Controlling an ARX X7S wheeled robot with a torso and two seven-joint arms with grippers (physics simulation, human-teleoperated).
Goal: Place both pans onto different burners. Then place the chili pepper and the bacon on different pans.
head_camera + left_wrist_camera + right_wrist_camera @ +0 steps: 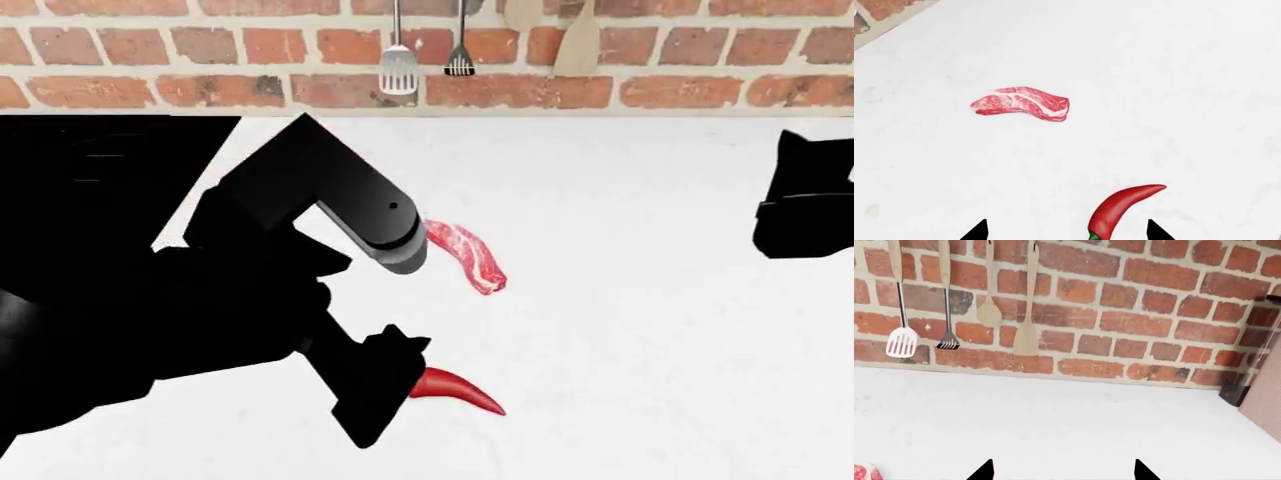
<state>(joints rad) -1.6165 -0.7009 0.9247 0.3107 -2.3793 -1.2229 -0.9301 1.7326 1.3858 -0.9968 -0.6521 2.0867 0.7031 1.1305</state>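
Note:
The red chili pepper point(1121, 210) lies on the white counter between the open fingertips of my left gripper point(1067, 232), nearer one tip and untouched by either. In the head view the chili pepper point(461, 392) pokes out from under the left gripper point(398, 385). The pink bacon point(1021, 103) lies flat farther out on the counter; in the head view the bacon point(467, 257) sits just beyond my left forearm. My right gripper point(1062, 472) is open and empty, held up at the right point(798, 205). Both pans are out of view. No burners can be made out.
A brick wall point(1121, 305) backs the white counter point(627, 330), with a slotted spatula point(398, 68), a fork and wooden spoons point(989, 312) hanging on it. A dark object and a beige panel point(1262, 405) stand at the counter's far right. My black left arm point(174, 290) fills the left.

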